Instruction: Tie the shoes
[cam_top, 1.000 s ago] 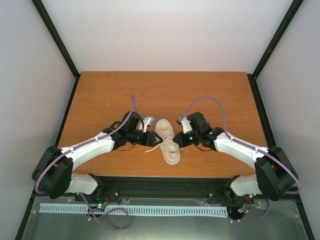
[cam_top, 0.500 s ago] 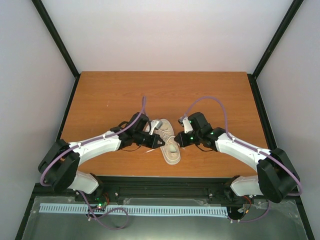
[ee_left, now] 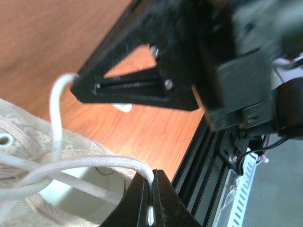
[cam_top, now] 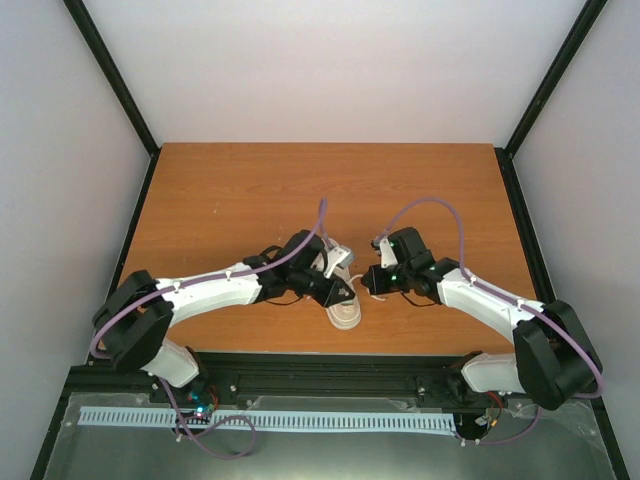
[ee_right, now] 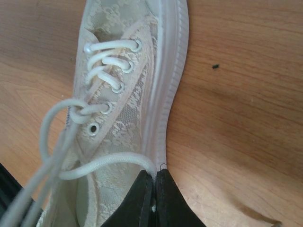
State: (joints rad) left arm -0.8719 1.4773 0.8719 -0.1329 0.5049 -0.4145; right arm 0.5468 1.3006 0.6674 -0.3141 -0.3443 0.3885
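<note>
A cream lace-patterned sneaker [cam_top: 346,314] lies on the wooden table [cam_top: 230,190] between both arms, toe toward the far edge. My left gripper [cam_top: 340,291] reaches across the shoe's middle and is shut on a white lace [ee_left: 99,162], pinched at the jaw tips [ee_left: 152,182]. My right gripper [cam_top: 369,283] sits just right of the shoe, shut on the other lace [ee_right: 106,163] beside the sole [ee_right: 165,94]; its tips [ee_right: 155,178] clamp the lace end. The two laces cross above the top eyelets [ee_right: 93,128]. The right gripper's fingers [ee_left: 142,87] show in the left wrist view.
The table's black metal rail [ee_left: 208,156] runs close by the shoe at the near edge. A white slotted strip [cam_top: 270,420] lies below the rail. A small dark speck [ee_right: 215,66] sits on the wood right of the shoe.
My left arm has swung right, from beside the shoe to over its middle, and its gripper has shut on a lace. The right gripper has drawn slightly right, still shut.
</note>
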